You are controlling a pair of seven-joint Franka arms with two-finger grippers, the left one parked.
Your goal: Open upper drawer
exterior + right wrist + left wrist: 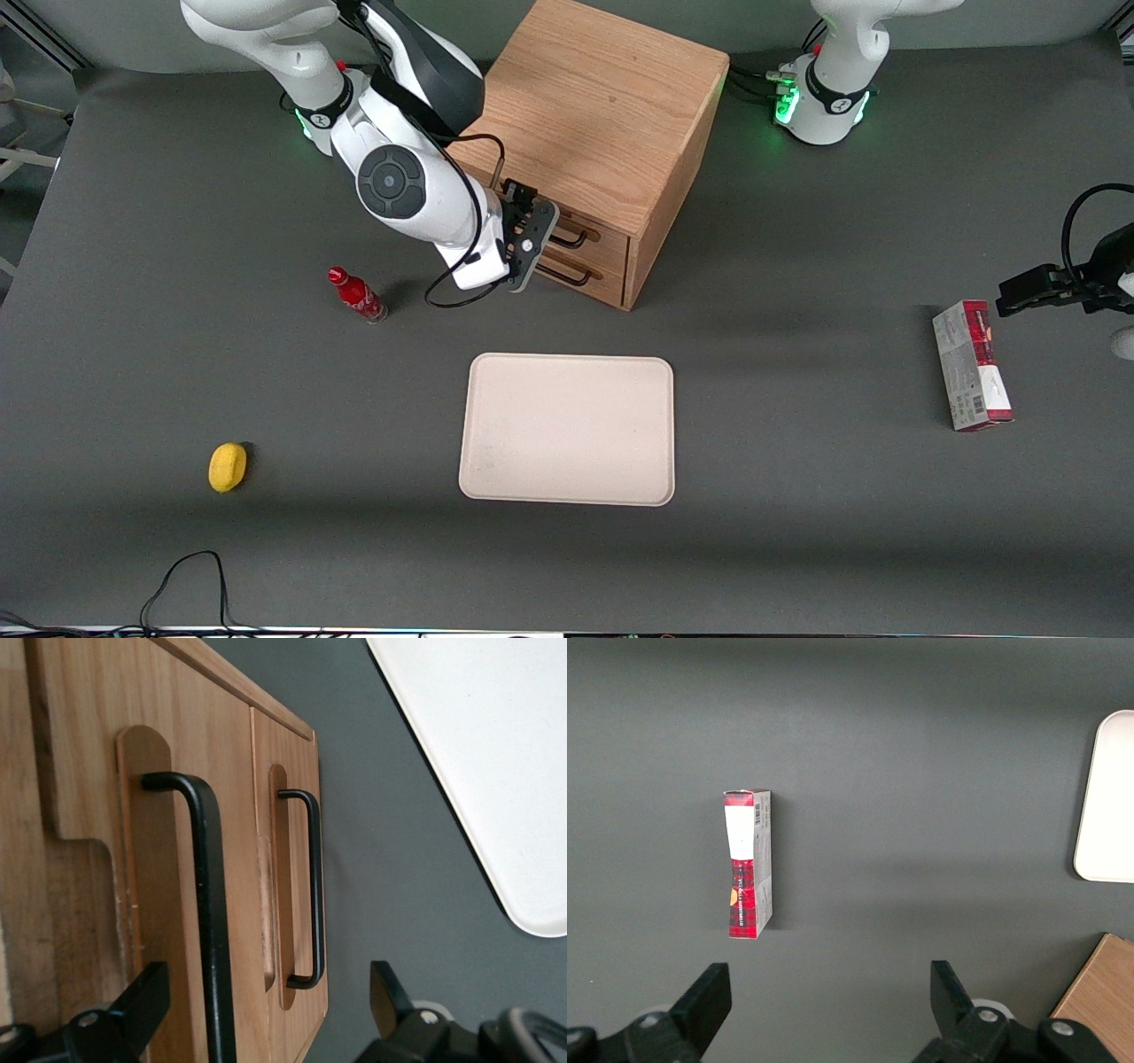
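Note:
The wooden cabinet (pixel 594 115) stands at the back of the table with two oak drawers facing the front camera at an angle. The upper drawer (pixel 609 237) has a long black wire handle (pixel 574 233); both drawers look shut. My right gripper (pixel 532 229) is open, right in front of the upper drawer at the handle's end. In the right wrist view the gripper (pixel 266 1014) is open, and the upper drawer's handle (pixel 211 904) runs between the fingers (pixel 142 1005), close to one. The lower drawer's handle (pixel 312 886) shows beside it.
A beige tray (pixel 568 429) lies nearer the front camera than the cabinet and shows in the right wrist view (pixel 487 753). A small red bottle (pixel 357 295) stands beside the arm. A yellow object (pixel 228 466) lies near the front. A red box (pixel 971 365) lies toward the parked arm's end.

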